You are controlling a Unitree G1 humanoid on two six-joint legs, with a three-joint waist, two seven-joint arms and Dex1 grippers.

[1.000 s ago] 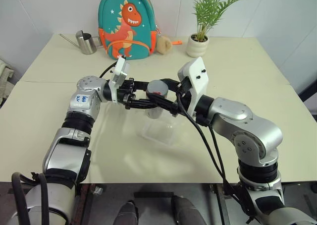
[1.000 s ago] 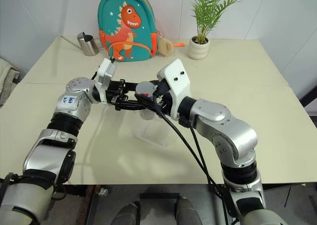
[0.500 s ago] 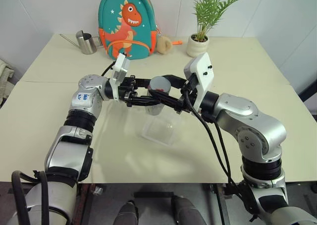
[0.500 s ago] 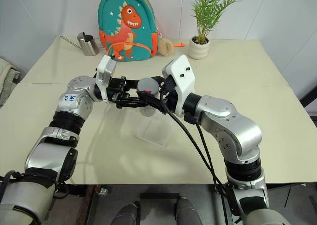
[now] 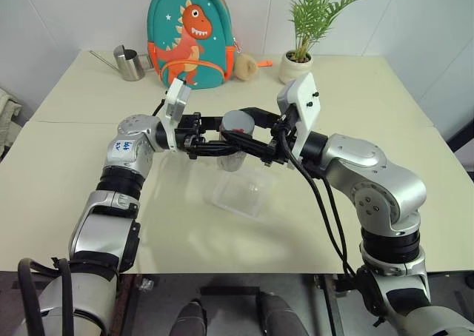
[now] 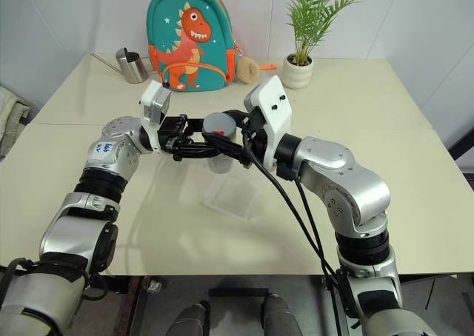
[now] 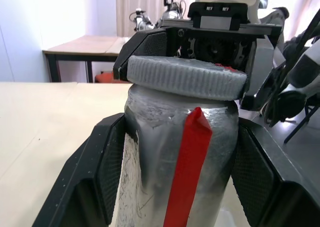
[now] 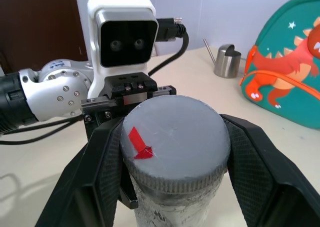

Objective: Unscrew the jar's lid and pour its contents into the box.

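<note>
I have the jar (image 7: 175,152) held up above the worktop (image 5: 89,195), upright, between both arms in front of me. My left gripper (image 5: 226,148) reaches in from the left and pinches the jar's body: from the left wrist camera I see its two black fingers (image 7: 107,172) pressed against either side of the clear wall, with the red stripe facing that camera. My right gripper (image 8: 172,162) comes in from the right and is clamped on the lid (image 8: 172,137), one finger on each side of its ribbed grey rim. The lid sits on the jar's neck and slightly tilted in the left wrist view; a small red mark shows on its flat top. I can't make out the contents through the scuffed wall of the jar, so I can't say where they lie.

The box (image 5: 243,192) sits on the worktop just below and a little toward me from the jar, apart from both grippers.

Along the far edge of the worktop stand a steel watering can (image 5: 129,64), a teal dinosaur backpack (image 5: 189,36) with a small plush toy (image 5: 244,66) beside it, and a potted plant (image 5: 296,66).
</note>
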